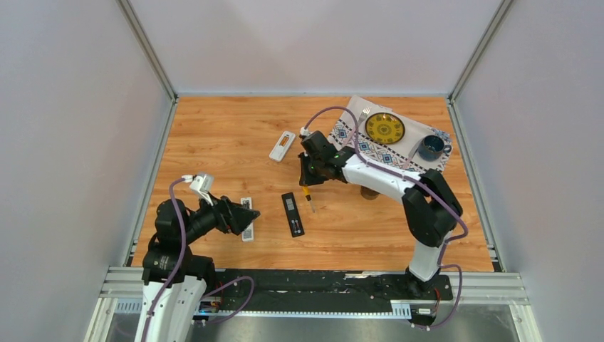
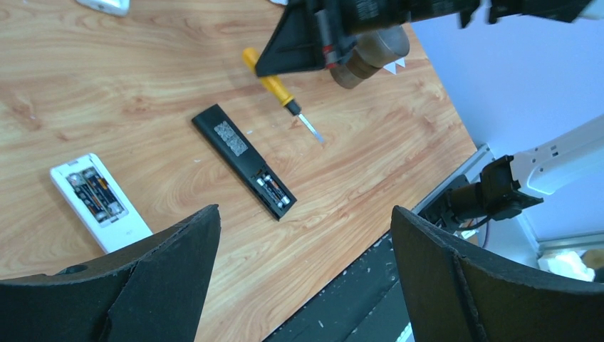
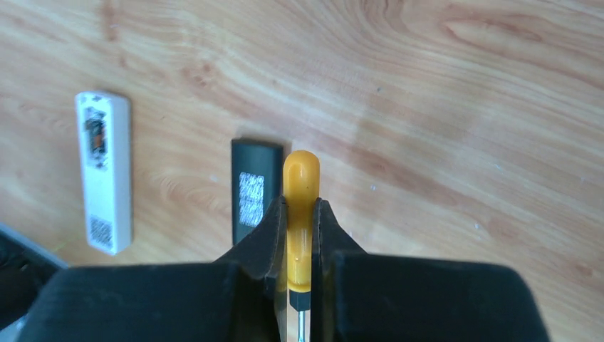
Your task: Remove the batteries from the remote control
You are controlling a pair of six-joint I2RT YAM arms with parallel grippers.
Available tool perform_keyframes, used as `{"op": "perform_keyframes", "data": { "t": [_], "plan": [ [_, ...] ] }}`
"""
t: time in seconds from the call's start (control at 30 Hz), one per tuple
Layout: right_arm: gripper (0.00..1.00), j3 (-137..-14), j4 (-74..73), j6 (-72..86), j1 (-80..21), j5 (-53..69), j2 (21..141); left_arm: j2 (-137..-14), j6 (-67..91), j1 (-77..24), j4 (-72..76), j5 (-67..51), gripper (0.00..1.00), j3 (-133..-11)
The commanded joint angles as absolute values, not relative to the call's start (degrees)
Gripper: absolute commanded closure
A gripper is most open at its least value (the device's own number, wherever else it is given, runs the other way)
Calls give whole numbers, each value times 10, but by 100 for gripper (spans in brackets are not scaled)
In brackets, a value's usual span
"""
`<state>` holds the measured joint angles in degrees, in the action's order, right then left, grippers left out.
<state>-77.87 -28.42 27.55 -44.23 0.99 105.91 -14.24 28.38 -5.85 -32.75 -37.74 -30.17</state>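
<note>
A black remote control [image 2: 242, 160] lies face down on the wood table, its compartment open with dark, silver-ended batteries [image 2: 274, 191] inside. To its left lies a white remote control [image 2: 100, 199], also open, with batteries [image 2: 96, 194] in it. My right gripper [image 3: 300, 206] is shut on the yellow handle of a screwdriver [image 3: 300, 178] just right of the black remote [image 1: 293, 214]; the blade points toward the table's near edge. My left gripper [image 2: 305, 214] hangs open beside the white remote [image 1: 247, 219], with nothing between its fingers.
A second white remote control [image 1: 282, 145] lies farther back. A brown jar-like cylinder [image 1: 369, 192] sits under the right arm. At the back right a patterned cloth [image 1: 356, 142] carries a yellow plate [image 1: 384, 128], a fork and a blue mug [image 1: 431, 147].
</note>
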Motion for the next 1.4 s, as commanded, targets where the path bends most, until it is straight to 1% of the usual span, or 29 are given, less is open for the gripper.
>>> {"op": "perform_keyframes", "data": {
  "t": [0.0,0.13,0.23,0.33,0.37,0.43,0.47,0.53,0.57,0.77,0.83,0.97,1.03,1.13,1.2,1.23,1.27,1.3,1.33,1.37],
  "plan": [
    [100,-722,-224,266,-419,72,970,-142,323,-54,-272,-398,6,-267],
    [100,-668,-201,259,-409,103,900,-156,323,-56,-252,-401,7,-259],
    [100,-641,-185,254,-408,115,851,-177,322,-76,-246,-379,7,-264],
    [100,-628,-181,251,-407,134,814,-219,324,-141,-226,-325,7,-269],
    [100,-624,-178,253,-407,137,796,-235,321,-186,-219,-287,7,-274],
    [100,-614,-164,265,-406,136,778,-293,312,-234,-207,-252,7,-298],
    [100,-605,-159,267,-405,135,760,-316,310,-276,-199,-229,7,-308],
    [100,-593,-140,286,-402,134,745,-371,317,-311,-173,-217,7,-328],
    [100,-579,-133,294,-400,138,730,-387,325,-339,-131,-215,7,-330],
    [100,-514,-21,381,-395,176,675,-503,399,-423,105,-215,6,-318],
    [100,-492,18,400,-395,184,667,-549,411,-438,143,-213,6,-330],
    [100,-483,24,421,-395,186,657,-620,433,-453,220,-207,7,-345],
    [100,-475,25,428,-396,177,651,-642,432,-456,218,-204,8,-366],
    [100,-474,15,430,-395,158,637,-674,427,-464,212,-202,19,-388],
    [100,-475,5,428,-395,142,627,-682,426,-468,216,-198,35,-391],
    [100,-476,2,426,-396,136,623,-683,425,-468,214,-193,45,-393],
    [100,-480,-18,424,-396,124,616,-686,425,-468,203,-189,66,-395],
    [100,-479,-25,420,-396,120,613,-686,424,-468,199,-187,75,-397],
    [100,-479,-26,418,-396,118,605,-686,424,-468,193,-183,89,-397],
    [100,-476,-27,418,-396,113,600,-687,425,-468,192,-183,95,-396]
  ]
}}
